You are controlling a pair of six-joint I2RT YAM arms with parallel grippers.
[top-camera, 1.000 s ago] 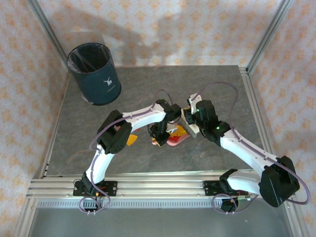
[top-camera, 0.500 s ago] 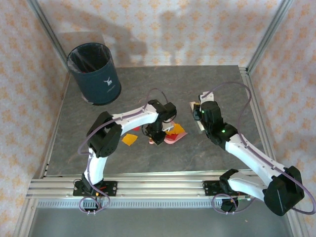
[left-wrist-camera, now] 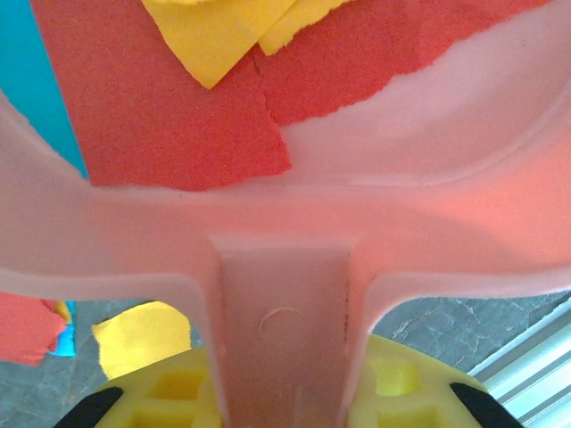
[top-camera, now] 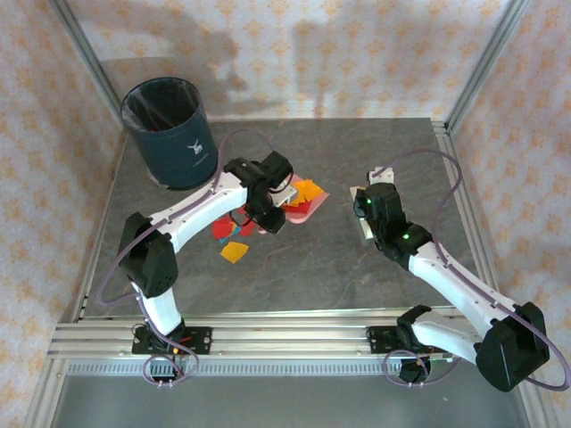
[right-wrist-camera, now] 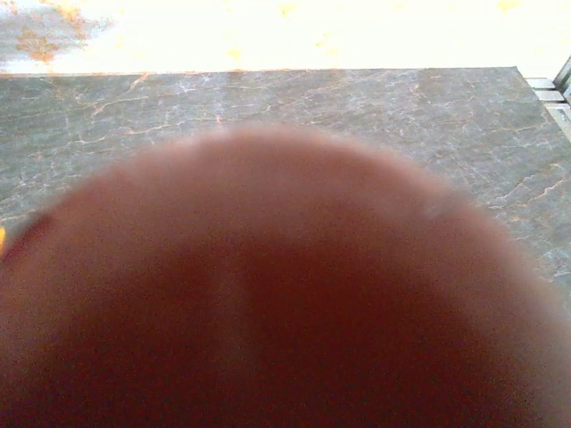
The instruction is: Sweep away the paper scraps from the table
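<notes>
Swinging up and to the left from the middle of the overhead view, the left gripper (top-camera: 272, 217) now sits nearer the dark bin (top-camera: 169, 134) in the upper left, and the pink dustpan (top-camera: 300, 214) has come along with it. The right gripper (top-camera: 369, 217) has drawn back to the right and is now well apart from the dustpan. The left gripper is pinched on the dustpan's handle. In the left wrist view that handle runs down between the yellow pads (left-wrist-camera: 169, 397) of the left gripper (left-wrist-camera: 284, 392), with the pan (left-wrist-camera: 419, 152) spreading across the frame above. Red, orange-yellow and teal paper scraps (left-wrist-camera: 161, 107) lie inside the pan, seen from overhead as a small heap (top-camera: 308, 190). More scraps (top-camera: 234, 251), red and orange, lie loose on the grey table (top-camera: 357, 276) just left of and below the pan. The right gripper's fingers are slightly apart. A blurred brown rounded shape (right-wrist-camera: 268, 294) sits close to its camera, too blurred to name, with bare table (right-wrist-camera: 268, 98) beyond it.
</notes>
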